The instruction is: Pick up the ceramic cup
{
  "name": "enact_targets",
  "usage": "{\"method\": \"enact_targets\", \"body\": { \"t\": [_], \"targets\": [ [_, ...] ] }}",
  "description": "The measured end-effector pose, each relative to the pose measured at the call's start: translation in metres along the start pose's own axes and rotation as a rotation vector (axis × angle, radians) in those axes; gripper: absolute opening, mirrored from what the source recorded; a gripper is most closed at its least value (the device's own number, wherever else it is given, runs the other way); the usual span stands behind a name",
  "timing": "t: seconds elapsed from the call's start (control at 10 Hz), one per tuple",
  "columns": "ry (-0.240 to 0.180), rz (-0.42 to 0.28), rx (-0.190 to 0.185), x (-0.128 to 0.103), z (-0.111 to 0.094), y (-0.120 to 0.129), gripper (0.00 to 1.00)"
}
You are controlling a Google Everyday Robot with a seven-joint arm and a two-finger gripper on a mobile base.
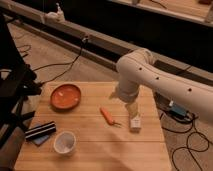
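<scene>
The wooden counter (90,155) is the biggest thing here, and all the small things sit on it. The white robot arm (165,85) reaches in over its far side. Next in size is the orange dish (65,96).

The ceramic cup (65,142) stands upright, near the dish, on the side closer to the front edge of the counter. Nothing touches it. A black striped thing (41,131) lies just beside it.

The end effector (131,107) hangs well apart from the dish, off to the picture's right, right above a small white bottle (135,122). It is spread open. It holds nothing that I can see. A little orange stick (107,115) lies between the dish and the bottle.

The cup looks hard and smooth, so I think it is slippery. It is likely light, but it could crack if it falls. It shows no handle. A good spot to grab is the rim, one side inside and one side outside, with a soft, steady squeeze.
</scene>
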Motion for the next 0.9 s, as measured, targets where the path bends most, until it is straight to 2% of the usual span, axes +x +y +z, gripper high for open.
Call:
{"method": "enact_targets", "body": {
  "t": [0.2, 0.3, 0.4, 0.6, 0.9],
  "targets": [
    [-0.007, 0.0, 0.001, -0.001, 0.001, 0.0, 0.8],
    [-0.032, -0.036, -0.002, -0.013, 0.008, -0.004, 0.8],
    [-0.067, -0.082, 0.001, -0.032, 0.016, -0.011, 0.8],
    [-0.134, -0.176, 0.036, -0.068, 0.03, -0.023, 0.8],
    [-0.191, -0.321, 0.086, -0.116, 0.04, -0.032, 0.8]
  ]
}}
